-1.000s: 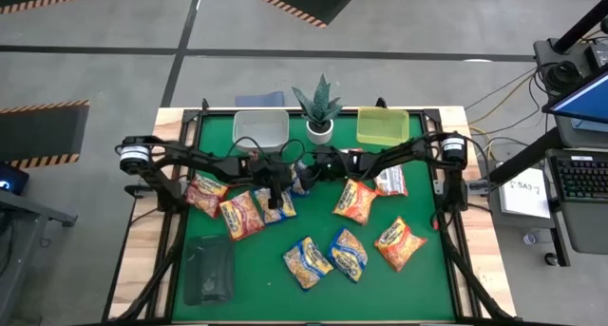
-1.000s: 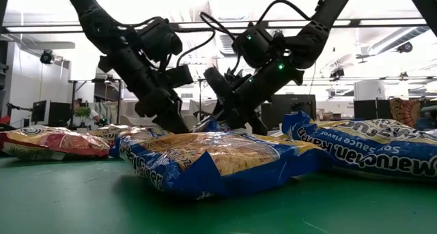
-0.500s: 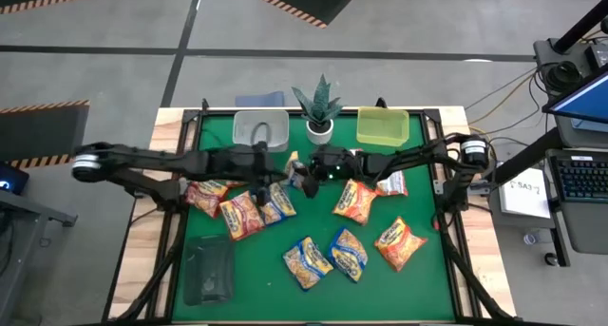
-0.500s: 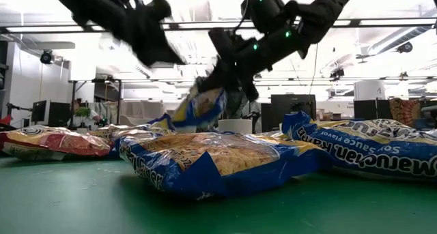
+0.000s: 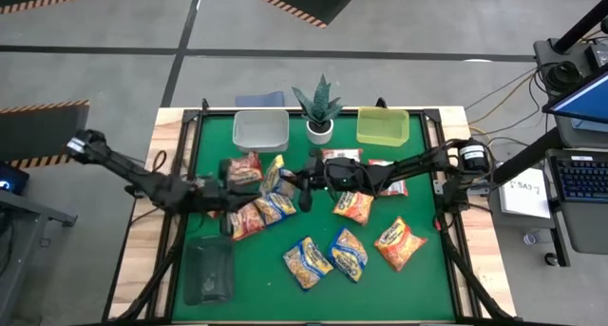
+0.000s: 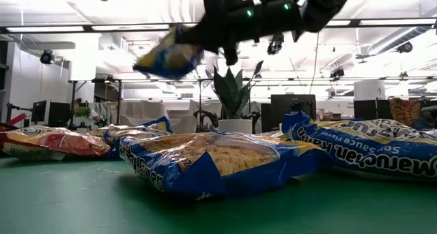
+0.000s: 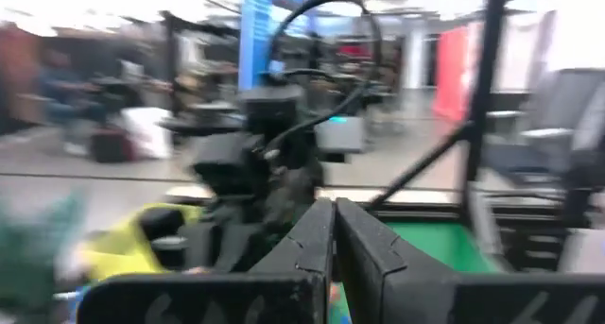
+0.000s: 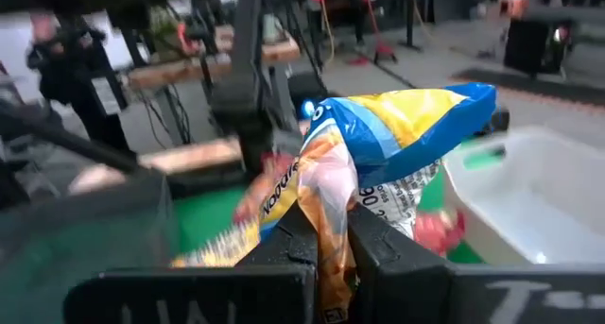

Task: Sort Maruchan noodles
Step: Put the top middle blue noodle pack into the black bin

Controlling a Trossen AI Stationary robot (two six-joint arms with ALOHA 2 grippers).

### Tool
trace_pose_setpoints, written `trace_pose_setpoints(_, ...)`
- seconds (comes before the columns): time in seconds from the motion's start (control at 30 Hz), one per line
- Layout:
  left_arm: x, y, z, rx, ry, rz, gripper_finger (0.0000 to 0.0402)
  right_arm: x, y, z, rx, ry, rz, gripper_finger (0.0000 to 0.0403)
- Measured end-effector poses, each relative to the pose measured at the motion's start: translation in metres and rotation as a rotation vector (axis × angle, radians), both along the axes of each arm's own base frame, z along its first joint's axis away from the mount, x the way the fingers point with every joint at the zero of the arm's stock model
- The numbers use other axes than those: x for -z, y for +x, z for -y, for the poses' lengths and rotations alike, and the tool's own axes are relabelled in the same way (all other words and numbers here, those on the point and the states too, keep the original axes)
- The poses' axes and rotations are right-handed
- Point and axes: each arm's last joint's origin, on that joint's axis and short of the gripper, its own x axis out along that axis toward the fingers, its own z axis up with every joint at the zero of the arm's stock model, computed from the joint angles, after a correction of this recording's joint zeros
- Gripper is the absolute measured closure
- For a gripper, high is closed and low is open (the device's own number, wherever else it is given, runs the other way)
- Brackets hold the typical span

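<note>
Several Maruchan packets lie flat on the green table [image 5: 418, 278]: yellow-blue ones [image 5: 348, 253], orange-red ones [image 5: 399, 242] and red-white ones [image 5: 245, 166]. My right gripper [image 5: 294, 179] is over the middle of the table, shut on a yellow-blue packet [image 5: 276, 174], which the low view shows high in the air [image 6: 167, 56]. My left gripper [image 5: 221, 191] hovers at the table's left part, shut and empty; its wrist view shows its fingers [image 7: 334, 211] closed together. My right gripper [image 8: 326, 225] pinches the yellow-blue packet by one crinkled end [image 8: 326, 187] between its two fingers. It comes from the table's right, about level. The packet [image 8: 397, 126] is lifted clear and sticks out beyond the fingertips toward the table's left.
At the far edge stand a clear bin [image 5: 260, 129], a potted green plant [image 5: 319, 107] and a yellow-green bin [image 5: 382, 125]. A dark bin [image 5: 208, 269] sits at the near left. A yellow-blue packet [image 6: 218, 159] lies close in front of the low camera.
My right gripper has risen from the table with the yellow-blue packet, which was down among the others and now hangs clear, carried toward the table's left. My left arm has drawn back from the middle of the table toward its left edge.
</note>
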Motion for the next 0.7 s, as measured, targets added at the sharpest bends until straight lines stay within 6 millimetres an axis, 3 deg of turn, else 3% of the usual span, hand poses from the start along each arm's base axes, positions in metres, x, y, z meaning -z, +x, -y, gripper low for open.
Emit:
trace_pose_setpoints(0.2, -0.020, -0.019, 0.005, -0.201, 0.031, 0.033, 0.0402, -0.002, 0.029, -0.011, -0.031, -0.069, 0.023, 0.0394)
trace_pose_setpoints(0.7, -0.022, -0.036, 0.009, -0.128, 0.026, 0.082, 0.0402, 0.019, 0.098, -0.066, -0.151, -0.348, 0.055, 0.0394)
